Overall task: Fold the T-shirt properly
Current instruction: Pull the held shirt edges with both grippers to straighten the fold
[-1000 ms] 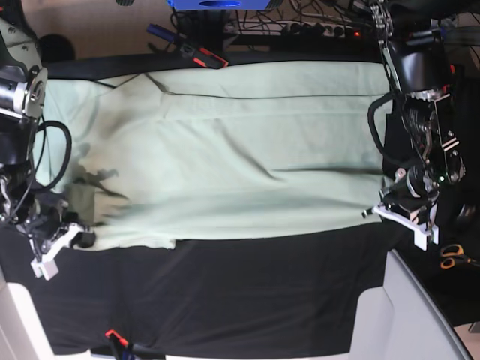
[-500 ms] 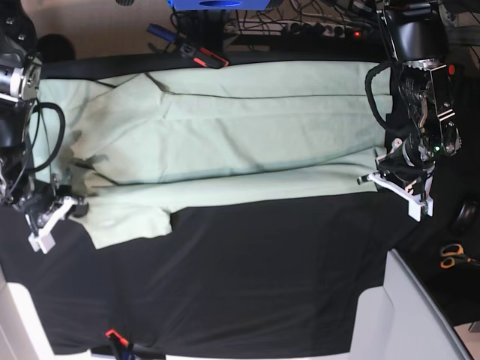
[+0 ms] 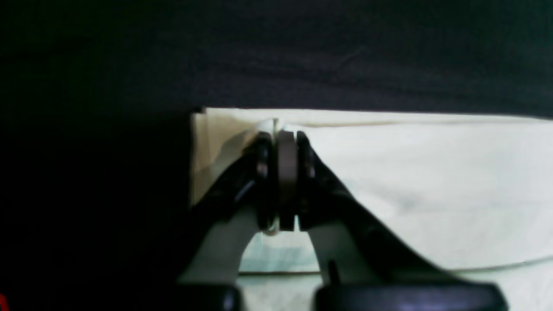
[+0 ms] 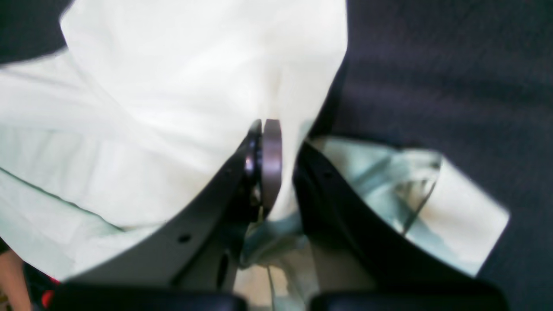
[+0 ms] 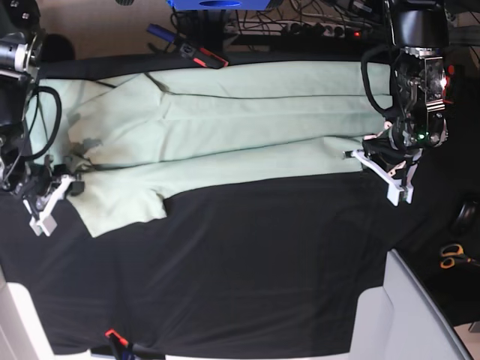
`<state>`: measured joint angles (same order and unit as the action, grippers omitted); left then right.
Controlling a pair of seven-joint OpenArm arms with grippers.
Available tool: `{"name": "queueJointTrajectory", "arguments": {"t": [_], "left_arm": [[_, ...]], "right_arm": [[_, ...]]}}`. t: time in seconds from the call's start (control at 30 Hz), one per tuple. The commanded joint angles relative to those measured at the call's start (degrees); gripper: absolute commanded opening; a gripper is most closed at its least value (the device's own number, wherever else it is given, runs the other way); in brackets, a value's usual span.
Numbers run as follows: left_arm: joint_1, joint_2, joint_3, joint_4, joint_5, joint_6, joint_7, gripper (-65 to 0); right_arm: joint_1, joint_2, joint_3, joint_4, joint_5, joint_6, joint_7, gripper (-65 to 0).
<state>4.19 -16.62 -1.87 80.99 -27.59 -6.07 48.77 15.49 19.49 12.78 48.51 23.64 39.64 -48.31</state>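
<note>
The pale mint-green T-shirt [image 5: 225, 127] lies spread across the far part of the black-covered tabletop [image 5: 247, 277], its near long edge turned over onto the body between the 2 sets of fingers. The left gripper's [image 3: 281, 142] fingers [image 3: 263, 172] are pressed together on a corner of the hem, with black cloth just beyond their tips and pale fabric running off to one side. The right gripper's [image 4: 270, 129] fingers [image 4: 270, 164] are clamped on bunched fabric at the sleeve end, a loose sleeve flap lying just beside them.
</note>
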Motion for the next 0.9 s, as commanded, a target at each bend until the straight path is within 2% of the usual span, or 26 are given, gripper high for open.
{"name": "queueJointTrajectory", "arguments": {"t": [0.0, 0.1, 0.3, 0.63, 0.7, 0.83, 0.87], "left_arm": [[-0.19, -0.83, -0.29, 0.9, -0.23, 0.04, -0.73, -65.0], [-0.01, -0.83, 0.07, 0.9, 0.47, 0.04, -0.73, -65.0], [0.61, -0.39, 0.24, 0.81, 9.62, 0.04, -0.73, -65.0], [1.66, -0.39, 0.24, 0.28, 10.23, 0.04, -0.73, -65.0], [1.66, -0.39, 0.24, 0.28, 10.23, 0.04, -0.73, -65.0], [1.57, -0.39, 0.24, 0.28, 10.23, 0.04, -0.73, -65.0], [1.57, -0.39, 0.24, 0.28, 10.23, 0.04, -0.73, -63.2]], "right_arm": [[0.21, 1.04, 0.46, 1.91, 0.49, 0.36, 0.18, -65.0], [-1.38, 0.87, 0.46, 3.49, 0.49, 0.36, -0.61, -65.0], [-3.49, 0.78, 0.46, 3.66, 0.49, 0.36, -0.7, -64.9], [-4.1, 0.6, 0.46, 3.66, 0.67, 0.36, -1.05, -63.4], [-4.19, -0.28, 0.46, 3.66, 0.67, 0.36, -1.05, -58.9], [-4.89, -0.8, 0.54, 3.75, 0.76, 0.36, -1.05, -37.0], [-4.89, -1.16, 0.54, 3.75, 0.76, 0.36, -1.05, -31.6]]}}
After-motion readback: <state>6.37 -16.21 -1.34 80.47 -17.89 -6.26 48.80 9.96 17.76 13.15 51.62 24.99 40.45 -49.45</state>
